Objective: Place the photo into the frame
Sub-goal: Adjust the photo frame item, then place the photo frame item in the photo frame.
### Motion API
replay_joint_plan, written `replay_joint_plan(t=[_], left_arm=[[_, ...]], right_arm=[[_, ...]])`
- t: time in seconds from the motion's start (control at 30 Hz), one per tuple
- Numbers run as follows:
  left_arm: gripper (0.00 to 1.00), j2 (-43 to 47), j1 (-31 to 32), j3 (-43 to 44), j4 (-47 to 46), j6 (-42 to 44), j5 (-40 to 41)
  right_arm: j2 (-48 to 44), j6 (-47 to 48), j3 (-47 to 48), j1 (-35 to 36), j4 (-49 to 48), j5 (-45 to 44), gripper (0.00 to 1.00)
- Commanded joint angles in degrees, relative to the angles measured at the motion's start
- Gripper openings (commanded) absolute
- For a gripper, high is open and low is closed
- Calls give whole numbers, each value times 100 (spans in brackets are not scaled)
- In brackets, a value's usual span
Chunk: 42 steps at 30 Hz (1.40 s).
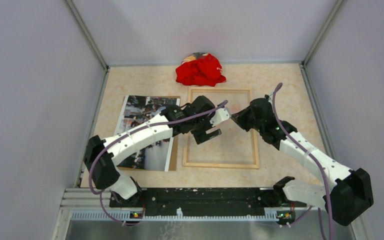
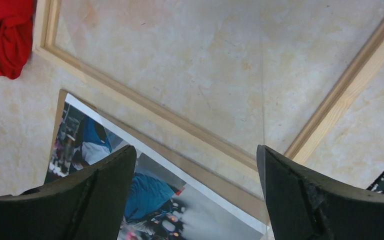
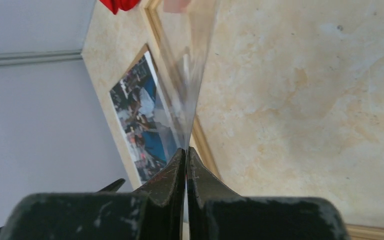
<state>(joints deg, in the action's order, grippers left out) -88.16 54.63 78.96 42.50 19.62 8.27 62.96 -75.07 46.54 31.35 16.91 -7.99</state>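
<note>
Counter [image 1: 280,95]: pale marbled surface carrying everything listed here.
Frame [image 1: 220,164] [image 2: 145,107]: thin light-wood rectangle lying flat mid-counter, with bare counter showing through its opening.
Photo [image 1: 139,111] [image 2: 150,195] [image 3: 142,115]: lay flat outside the frame at the frame's 9 o'clock, just beside its left rail. It was a glossy print in blue, dark and white tones with a white border, partly hidden by the left arm in the overhead view.
Backing board [image 1: 175,155]: brown, under the photo, showing as a narrow strip along the photo's 3 o'clock and 12 o'clock edges.
Red cloth [image 1: 200,70] [image 2: 2,35]: crumpled at the frame's 12 o'clock, close to its far rail.
Left end effector [image 1: 205,131] [image 2: 195,150]: released, jaws spread wide and holding nothing. It was above the frame's opening, toward 9 o'clock from its centre, and its own camera saw the frame's left rail and the photo's white edge between the fingers.
Right end effector [image 1: 236,118] [image 3: 185,150]: clenched, fingertips pinched on the edge of a clear sheet [image 3: 185,75]. It was above the opening, toward 1 o'clock from its centre.
Clear sheet: thin and transparent, seen nearly edge-on from the right wrist and running away from the fingertips toward the frame's far-left corner. It was barely visible from overhead, and I could not tell whether its far edge touched the frame.
</note>
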Motion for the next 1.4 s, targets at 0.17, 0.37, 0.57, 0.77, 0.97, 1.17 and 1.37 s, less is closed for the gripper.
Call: replay_joint_plan(t=[0.17, 0.37, 0.57, 0.77, 0.97, 1.17, 1.37], left_arm=[[99, 32, -1013, 1400, 813, -301, -1273], [98, -190, -2491, 1807, 803, -301, -1893], [98, -356, -3328, 1747, 840, -324, -2533], [98, -200, -3485, 1602, 758, -351, -2904], [98, -508, -3525, 1138, 396, -554, -2709], [89, -1050, -3792, 1075, 211, -636, -2901], [75, -1436, -3837, 874, -12, -732, -3231]], right_arm=[[-244, 2476, 899, -598, 858, 1008, 0], [-64, 3317, 1643, -1382, 620, 2832, 0], [503, 4182, 2692, -1442, 1102, 3467, 0], [652, 4508, 2849, -1452, 1141, 3466, 0], [725, 4267, 3030, -1535, 1083, 3768, 0], [750, 3851, 3531, -1914, 1221, 4580, 0], [1130, 3892, 3666, -2212, 1263, 5305, 0]])
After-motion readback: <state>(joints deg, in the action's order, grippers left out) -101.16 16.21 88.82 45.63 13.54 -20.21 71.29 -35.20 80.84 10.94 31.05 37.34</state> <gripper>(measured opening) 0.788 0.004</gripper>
